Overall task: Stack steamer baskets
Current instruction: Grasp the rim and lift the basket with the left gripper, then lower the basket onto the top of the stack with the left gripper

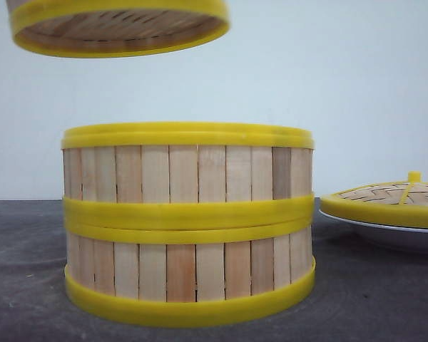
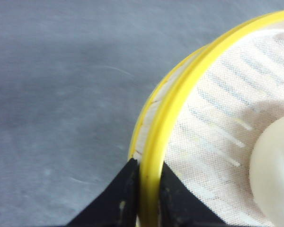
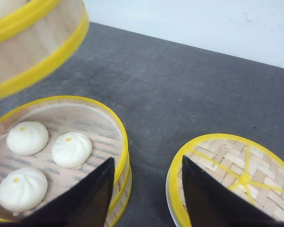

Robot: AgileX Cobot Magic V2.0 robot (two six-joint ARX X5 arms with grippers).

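Third steamer basket (image 1: 119,27) carried above the two-basket stack (image 1: 188,224)

Left hand (image 2: 148,198) pinched its rim; right hand (image 3: 146,198) gaped empty. Centre before lowering.

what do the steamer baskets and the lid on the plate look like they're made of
Stacked baskets: walls of pale vertical slats with visible grain, likely unfinished wood or bamboo; the smooth, slightly glossy yellow rims look like plastic. Lid: flat tan strips woven in a criss-cross pattern, probably bamboo, inside a similar yellow rim. Plate: smooth glossy white, ceramic or plastic; unclear which.
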